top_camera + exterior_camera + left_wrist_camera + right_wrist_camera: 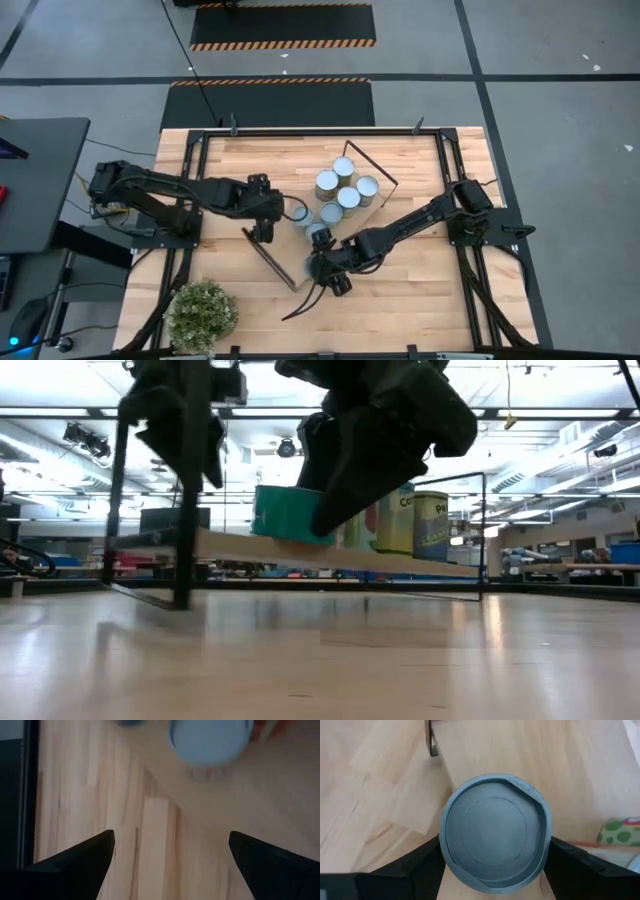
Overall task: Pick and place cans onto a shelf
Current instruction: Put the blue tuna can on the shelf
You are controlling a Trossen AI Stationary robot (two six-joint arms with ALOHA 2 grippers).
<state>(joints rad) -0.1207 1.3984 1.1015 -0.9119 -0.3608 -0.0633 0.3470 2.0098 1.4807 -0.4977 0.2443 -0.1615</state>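
1. Left gripper [272,218]: it hangs over the shelf's [285,245] end nearest the bench's left edge. Its fingers [75,862] are spread wide and hold nothing. One can [300,213] stands just ahead of the fingertips. We read this as a release or waiting pose, since the fingers are well apart from the can's sides.
2. Shelf: the light board lies slantwise across the middle of the bench, with a thin black frame [270,258] at each short end. In the low view the board [300,550] stands raised off the bench top, so we judge that cans must be lowered onto it from above.
3. Group of cans [348,198]: seven stand packed close together from the board's end toward the bench's far right corner to past the board's middle. We judge they were set tightly to leave the other end free.
4. Right gripper [322,245]: it is closed on a grey-topped can [495,835], with one finger pressing each side. This can sits over the board's left part, near its long edge that faces the bench's front. We cannot tell whether it already rests on the board.
5. Room for moving: bare board is left only toward the left end frame. The two grippers are near each other there, so we expect little room to move sideways and a clear way out straight up.
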